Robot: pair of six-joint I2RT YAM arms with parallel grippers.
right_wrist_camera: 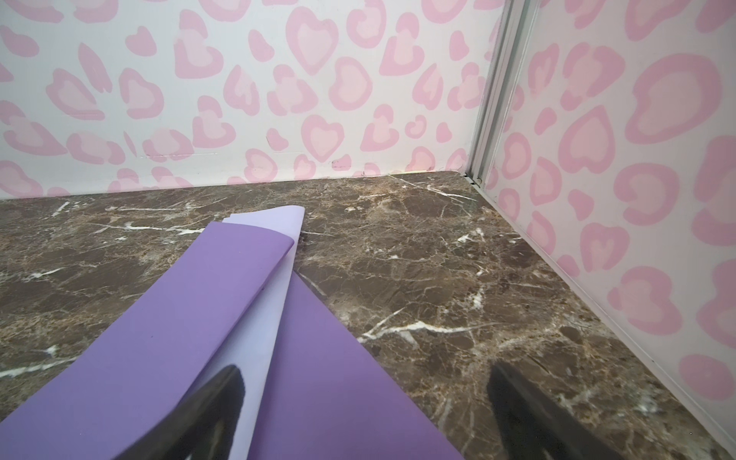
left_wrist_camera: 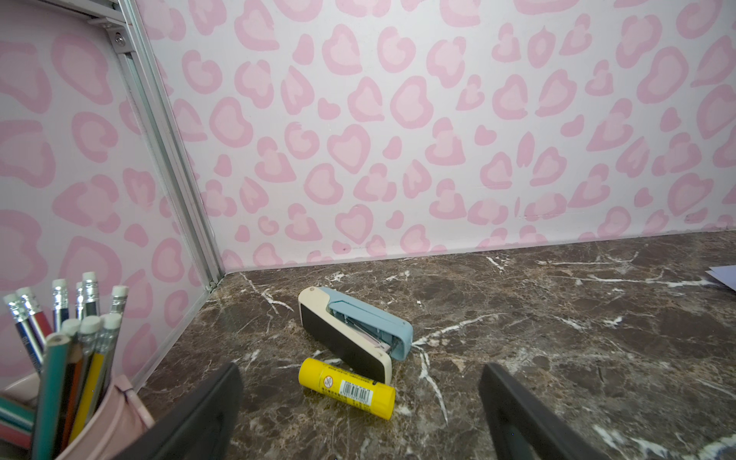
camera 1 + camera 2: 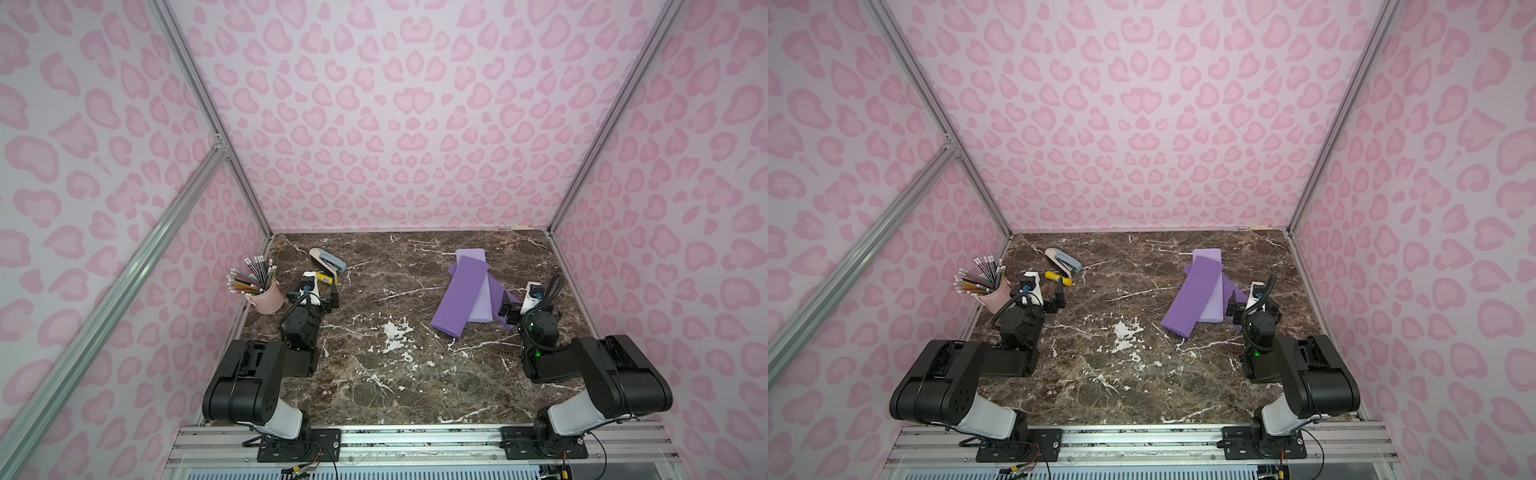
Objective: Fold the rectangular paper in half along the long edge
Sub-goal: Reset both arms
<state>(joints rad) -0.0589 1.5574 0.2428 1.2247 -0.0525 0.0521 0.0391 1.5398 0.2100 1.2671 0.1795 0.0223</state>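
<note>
Left arm (image 3: 243, 384), right arm (image 3: 623, 374): black housings (image 3: 642, 388), white base links (image 3: 282, 417), green lights (image 3: 299, 348); left claw (image 2: 361, 370), right claw (image 1: 365, 366) black.

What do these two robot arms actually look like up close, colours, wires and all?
Both the left arm and right arm are chunky black housings with a white section near the base, a small green light, and a black cable looping to a white camera block. The left gripper and right gripper have flat black fingers.

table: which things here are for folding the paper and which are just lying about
For the job:
- paper
- right hand, open

Lying about:
- stapler
- glue stick
- pencil cup
</note>
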